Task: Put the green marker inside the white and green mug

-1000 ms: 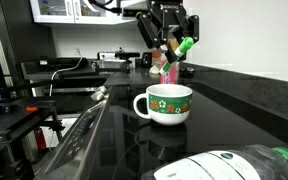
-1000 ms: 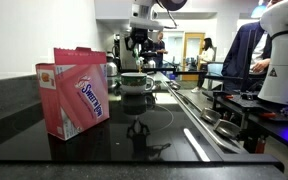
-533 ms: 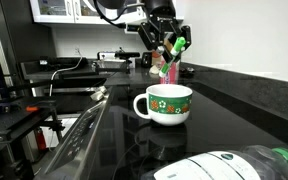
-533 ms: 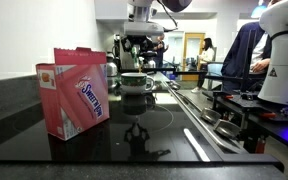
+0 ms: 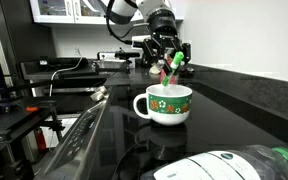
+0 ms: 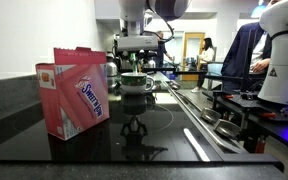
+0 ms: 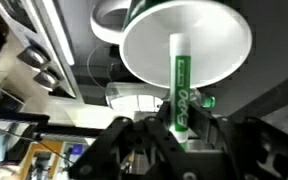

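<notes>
The white and green mug (image 5: pixel 165 103) stands on the black counter; it also shows in an exterior view (image 6: pixel 136 83) and, as a white round opening, in the wrist view (image 7: pixel 187 42). My gripper (image 5: pixel 168 62) is shut on the green marker (image 5: pixel 176 65) and holds it tilted just above the mug's rim. In the wrist view the green marker (image 7: pixel 180 85) points straight into the mug's opening, held between my fingers (image 7: pixel 181 128). In an exterior view my gripper (image 6: pixel 136 52) hangs right over the mug.
A pink container (image 5: pixel 168 72) stands behind the mug. A clear plastic bottle with a green cap (image 5: pixel 239 164) lies near the front. A pink box (image 6: pixel 75 90) stands on the counter. A stove top (image 6: pixel 224 115) and dark equipment (image 5: pixel 24 100) lie alongside.
My gripper has come down and toward the mug with the marker, from higher up to just over the mug's rim.
</notes>
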Tool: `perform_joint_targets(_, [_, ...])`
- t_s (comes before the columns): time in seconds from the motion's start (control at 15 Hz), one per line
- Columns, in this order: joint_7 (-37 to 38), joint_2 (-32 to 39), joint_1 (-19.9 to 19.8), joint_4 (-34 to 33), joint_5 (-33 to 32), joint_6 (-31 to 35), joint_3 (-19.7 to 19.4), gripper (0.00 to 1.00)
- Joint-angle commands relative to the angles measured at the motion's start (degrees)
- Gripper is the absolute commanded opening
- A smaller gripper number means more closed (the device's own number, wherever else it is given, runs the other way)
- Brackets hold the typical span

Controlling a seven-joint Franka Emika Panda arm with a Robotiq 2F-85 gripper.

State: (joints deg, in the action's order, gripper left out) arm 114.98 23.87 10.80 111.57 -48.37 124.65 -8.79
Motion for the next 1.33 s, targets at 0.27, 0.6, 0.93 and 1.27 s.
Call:
perform_joint_targets(0.27, [7.6, 9.3, 0.8, -9.7, -2.4, -8.8, -0.2, 0.06])
perform_joint_targets(0.6, [9.7, 11.4, 1.7, -11.8, -1.6, -12.0, 0.5, 0.13])
perform_joint_targets(0.93, [5.9, 7.5, -1.2, -8.8, 3.3, -7.0, 3.4, 0.6])
perform_joint_targets(1.27, [-2.8, 0.3, -4.0, -5.6, 9.2, -1.3, 3.9, 0.99])
